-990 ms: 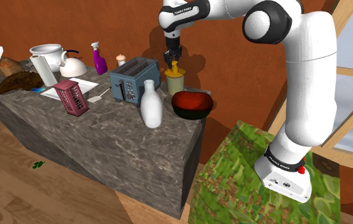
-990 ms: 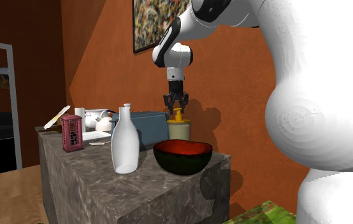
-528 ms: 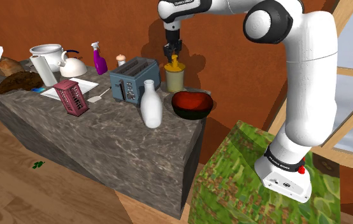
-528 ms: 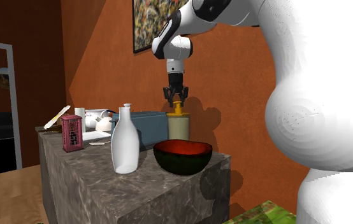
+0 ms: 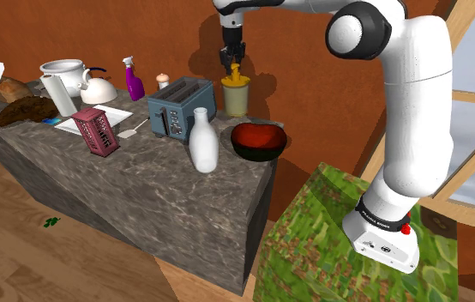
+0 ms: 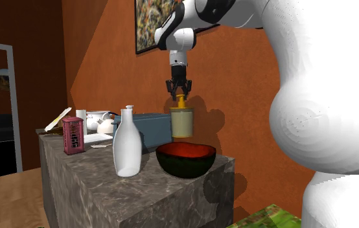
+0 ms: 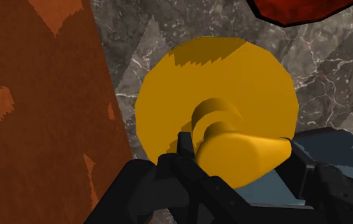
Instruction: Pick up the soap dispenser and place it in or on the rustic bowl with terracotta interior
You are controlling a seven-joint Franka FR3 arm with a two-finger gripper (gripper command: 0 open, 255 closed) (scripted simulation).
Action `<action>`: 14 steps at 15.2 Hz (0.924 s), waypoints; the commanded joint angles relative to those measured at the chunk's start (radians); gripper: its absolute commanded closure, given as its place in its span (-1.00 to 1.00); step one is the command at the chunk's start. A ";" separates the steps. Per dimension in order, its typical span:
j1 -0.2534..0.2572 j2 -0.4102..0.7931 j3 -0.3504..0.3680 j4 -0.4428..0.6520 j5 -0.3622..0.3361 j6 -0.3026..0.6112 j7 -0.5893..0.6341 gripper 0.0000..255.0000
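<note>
Soap dispenser hanging in the air by its pump, near the bowl

White arm is reaching over the marbled worktop from above so it's not bumping the toaster or white bottle. The dark bowl with the red inside is sitting near the worktop's end, and the pale dispenser is hanging upright off the surface, high enough to clear the rim I'd guess, because the black fingers are clamping its yellow pump head.

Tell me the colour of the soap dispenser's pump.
Orange-yellow. The soap dispenser's pump shows best in the wrist view.
</note>
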 commanded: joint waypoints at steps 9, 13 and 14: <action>-0.010 0.054 0.000 0.224 0.006 -0.169 -0.006 1.00; -0.003 0.016 0.000 0.209 0.002 -0.192 -0.001 1.00; 0.008 -0.041 0.000 0.134 -0.004 -0.173 0.006 1.00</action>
